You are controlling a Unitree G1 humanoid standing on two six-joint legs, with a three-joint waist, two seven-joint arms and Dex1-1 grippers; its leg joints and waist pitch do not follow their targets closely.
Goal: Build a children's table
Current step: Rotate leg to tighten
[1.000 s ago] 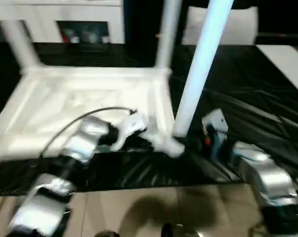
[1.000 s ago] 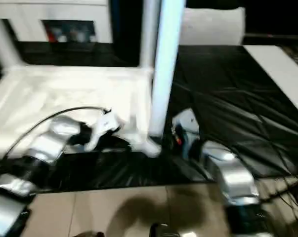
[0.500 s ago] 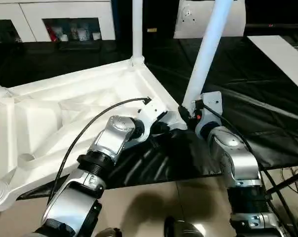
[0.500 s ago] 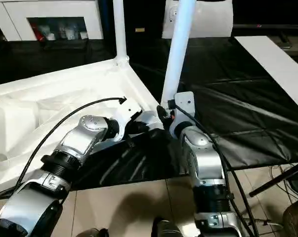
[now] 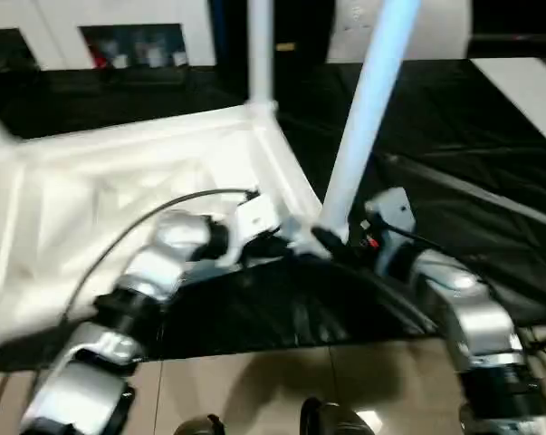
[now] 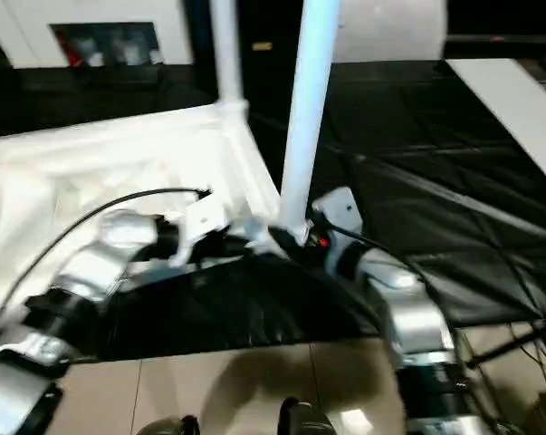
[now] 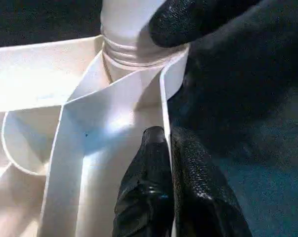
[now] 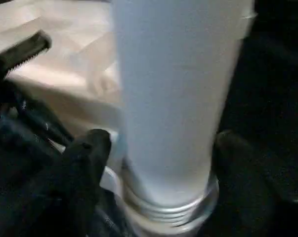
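While the white tabletop (image 5: 119,190) lies underside up on the black-covered work table (image 5: 454,163), the left gripper (image 7: 167,148) pinches its rim wall at the near corner, and the right gripper's open fingers straddle the leg (image 5: 363,118) standing in that corner's socket

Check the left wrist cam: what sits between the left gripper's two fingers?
The tabletop's thin edge wall, in the left wrist view. The left gripper pinches it near the corner socket that holds the leg.
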